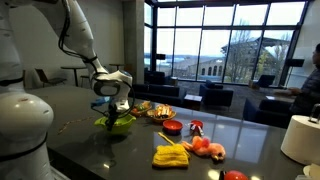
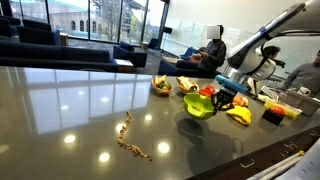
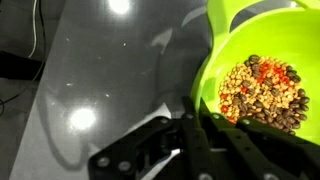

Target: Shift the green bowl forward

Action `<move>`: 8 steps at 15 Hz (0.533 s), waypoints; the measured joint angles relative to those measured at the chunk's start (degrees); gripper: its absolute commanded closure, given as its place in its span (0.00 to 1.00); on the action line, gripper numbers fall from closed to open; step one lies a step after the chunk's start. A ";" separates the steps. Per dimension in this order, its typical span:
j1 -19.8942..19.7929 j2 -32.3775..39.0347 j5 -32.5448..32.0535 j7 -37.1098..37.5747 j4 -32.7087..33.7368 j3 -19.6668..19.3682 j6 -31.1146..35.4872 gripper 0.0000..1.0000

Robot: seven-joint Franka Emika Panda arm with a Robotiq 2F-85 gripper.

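Well, in an exterior view the green bowl [image 1: 117, 123] is held above the table [image 1: 120, 152] under the gripper [image 1: 112, 108], in an exterior view the green bowl [image 2: 197, 107] looks tipped, and in the wrist view fingers [image 3: 192, 140] pinch its thin rim, a good hold for something likely light, stiff and easy to spill.

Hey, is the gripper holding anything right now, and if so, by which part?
Yes. The gripper is shut on the green bowl, pinching it by its rim, on the side nearest the wrist.
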 measured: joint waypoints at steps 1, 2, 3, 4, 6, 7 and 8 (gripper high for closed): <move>0.00 0.76 0.00 -0.02 0.06 0.02 0.15 0.99; 0.01 1.51 0.02 -0.06 0.15 0.03 0.33 0.99; 0.01 2.31 0.04 -0.23 0.28 0.04 0.59 0.99; 0.01 3.11 0.18 -0.56 0.48 0.05 0.87 0.99; 0.01 4.68 0.88 -1.51 1.01 0.05 1.44 0.99; 0.01 5.50 1.26 -2.08 1.38 0.05 1.56 0.99; -0.01 6.21 1.56 -2.59 1.78 0.05 1.61 0.99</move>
